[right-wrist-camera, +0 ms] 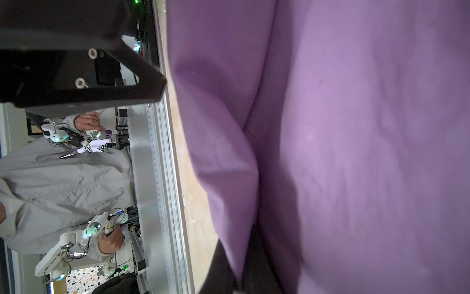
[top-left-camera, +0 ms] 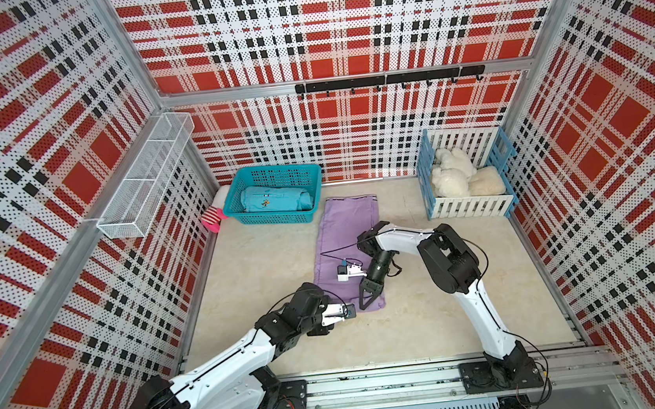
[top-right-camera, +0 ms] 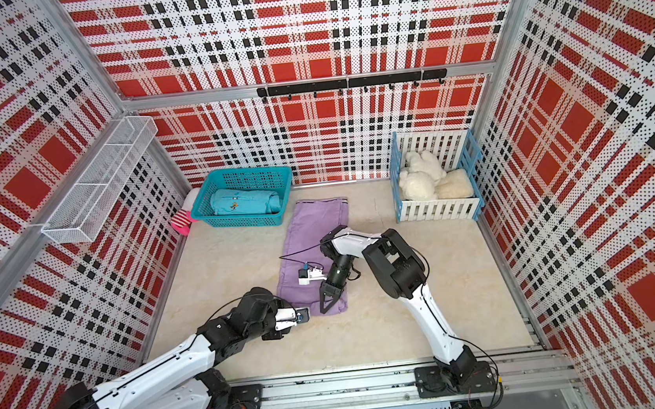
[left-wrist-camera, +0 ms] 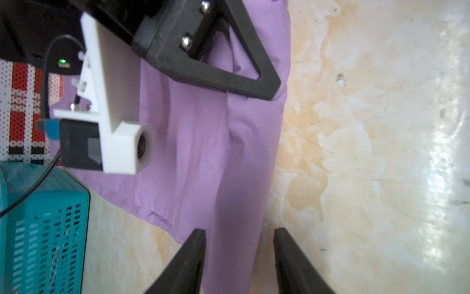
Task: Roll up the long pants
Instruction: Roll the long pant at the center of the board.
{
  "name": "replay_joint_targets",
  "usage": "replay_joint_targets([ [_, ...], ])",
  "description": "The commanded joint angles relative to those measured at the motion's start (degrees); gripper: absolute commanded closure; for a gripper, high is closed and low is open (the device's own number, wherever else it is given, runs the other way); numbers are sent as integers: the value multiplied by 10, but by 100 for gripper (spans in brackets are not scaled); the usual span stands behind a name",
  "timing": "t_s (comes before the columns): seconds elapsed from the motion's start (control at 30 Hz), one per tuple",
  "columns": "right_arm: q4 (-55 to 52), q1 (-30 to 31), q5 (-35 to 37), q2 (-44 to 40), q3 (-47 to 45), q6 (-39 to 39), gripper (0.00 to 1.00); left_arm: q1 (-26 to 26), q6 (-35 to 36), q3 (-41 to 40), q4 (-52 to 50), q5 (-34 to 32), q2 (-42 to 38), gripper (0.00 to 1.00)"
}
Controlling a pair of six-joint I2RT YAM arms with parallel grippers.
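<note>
My right claw [top-left-camera: 364,302] pinches the six-o'clock hem of the lilac cloth long pants [top-left-camera: 346,228]. My left claw [left-wrist-camera: 239,230] straddles it, agape. Next I close, then roll toward twelve.

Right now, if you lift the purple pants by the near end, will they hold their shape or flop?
Likely floppy: the long pants lie flat with soft wrinkles, and the cloth puckers beside the right gripper. They are probably light, since the fabric looks thin. If pushed, they would likely bunch up rather than slide as one piece.
</note>
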Motion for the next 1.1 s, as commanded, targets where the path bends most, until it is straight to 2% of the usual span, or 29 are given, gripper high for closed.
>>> replay_joint_targets([
  [0.0, 2, -7, -5, 11, 8, -8, 100, 1, 21, 15, 26, 41, 39, 42],
  [0.07, 1, -7, -6, 13, 8, -8, 100, -8, 25, 23, 26, 41, 59, 34],
  [0.17, -1, -7, -5, 13, 6, -9, 100, -22, 30, 30, 27, 38, 70, 30],
  [0.37, -4, -7, -5, 15, 7, -9, 100, -19, 42, 37, 35, 5, 99, 31],
  [0.53, -4, -8, -6, 16, 11, -8, 100, -19, 46, 46, 43, 19, 118, 34],
  [0.7, -7, -8, -9, 20, 15, -9, 100, -6, 61, 65, 33, 25, 176, 49],
  [0.83, -9, -8, -6, 16, 14, -6, 100, 18, 82, 106, -45, 74, 231, 67],
  [0.93, -4, -8, -3, 13, 15, -2, 100, 20, 105, 121, -86, 88, 263, 76],
  [1.0, 12, -9, 5, 7, 12, 10, 100, 22, 108, 127, -91, 91, 275, 86],
  [1.07, 30, -12, 14, -4, 2, 23, 98, 32, 107, 139, -102, 106, 282, 100],
])
